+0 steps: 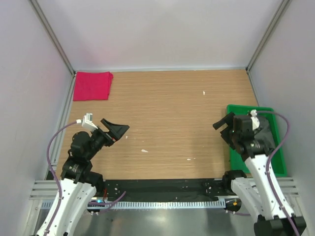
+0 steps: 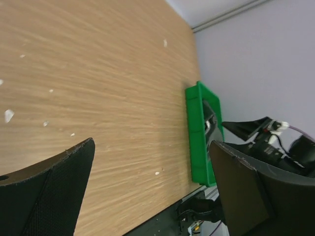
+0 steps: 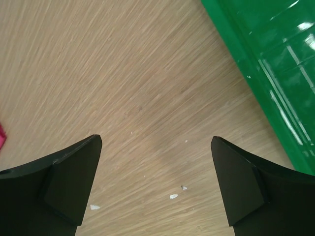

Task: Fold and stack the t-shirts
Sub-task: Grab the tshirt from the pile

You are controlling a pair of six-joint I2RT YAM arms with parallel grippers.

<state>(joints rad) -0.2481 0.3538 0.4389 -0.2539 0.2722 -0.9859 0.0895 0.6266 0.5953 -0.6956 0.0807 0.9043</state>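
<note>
A bright pinkish-red t-shirt [image 1: 92, 85] lies folded flat at the table's far left corner; a sliver of it [image 3: 1, 136] shows at the left edge of the right wrist view. The dark grey-olive t-shirt [image 1: 269, 132] sits in the green tray [image 1: 278, 165] at the right, mostly hidden behind the right arm. My left gripper [image 1: 117, 129] hovers open over the near left of the table, with nothing between its fingers [image 2: 64, 187]. Beside the tray's left wall, my right gripper [image 1: 224, 129] is open and empty over bare wood.
The green tray [image 2: 197, 132] lies along the table's right edge, its wall close to the right gripper [image 3: 156, 140]. Small white flecks [image 1: 144, 150] dot the wooden tabletop [image 1: 172, 113]. Grey walls enclose the table on three sides.
</note>
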